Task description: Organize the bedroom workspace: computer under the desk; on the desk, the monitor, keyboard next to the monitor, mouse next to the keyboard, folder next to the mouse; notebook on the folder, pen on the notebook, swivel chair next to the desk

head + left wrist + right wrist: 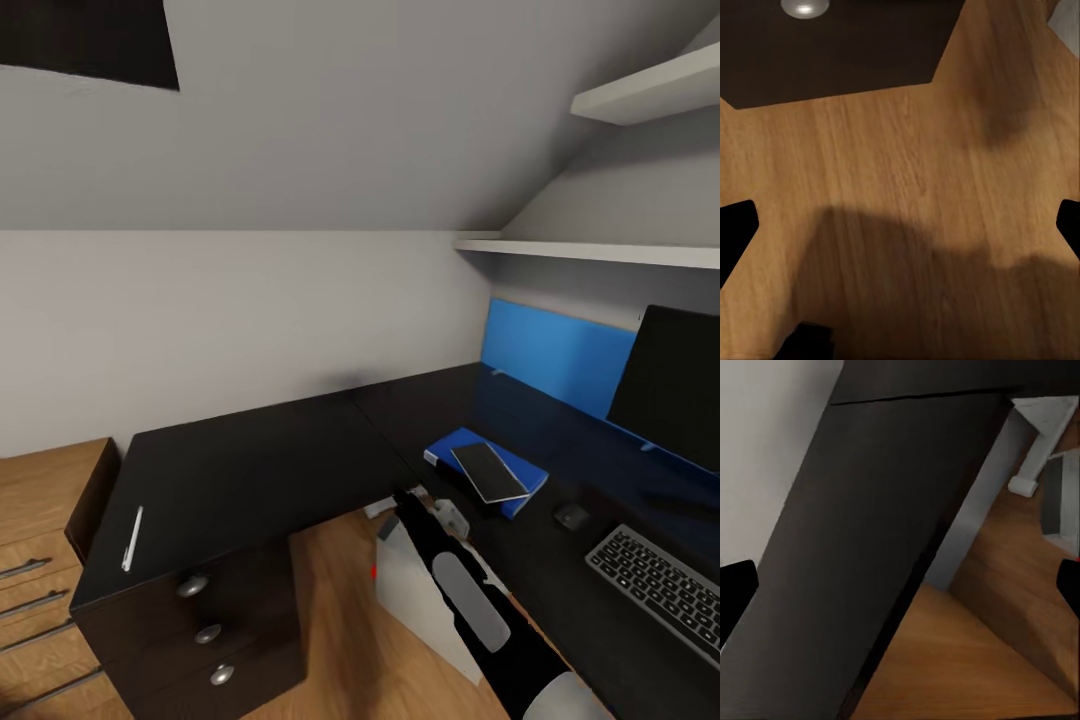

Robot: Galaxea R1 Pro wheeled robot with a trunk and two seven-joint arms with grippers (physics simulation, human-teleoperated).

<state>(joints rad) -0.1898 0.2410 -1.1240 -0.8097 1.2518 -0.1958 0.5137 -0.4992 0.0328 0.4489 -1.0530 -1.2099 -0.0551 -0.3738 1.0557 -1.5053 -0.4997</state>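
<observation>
On the black desk [250,470] the blue folder [450,446] lies with the dark notebook [488,470] on top. To its right are the mouse [571,515], the keyboard [660,590] and the monitor [668,385]. The silvery pen [132,538] lies on the desk's left wing, above the drawers. The grey computer [408,592] stands under the desk. My right gripper [403,495] [900,585] hangs open and empty at the desk's inner corner, just left of the folder. My left gripper [900,232] is open over the wood floor. The swivel chair is out of view.
A light-wood drawer chest [50,520] stands left of the desk. The desk's black drawer unit [210,620] has round silver knobs [805,7]. A blue wall panel [555,355] and white shelves [600,250] run behind the desk. A white desk leg [1035,457] shows beneath the top.
</observation>
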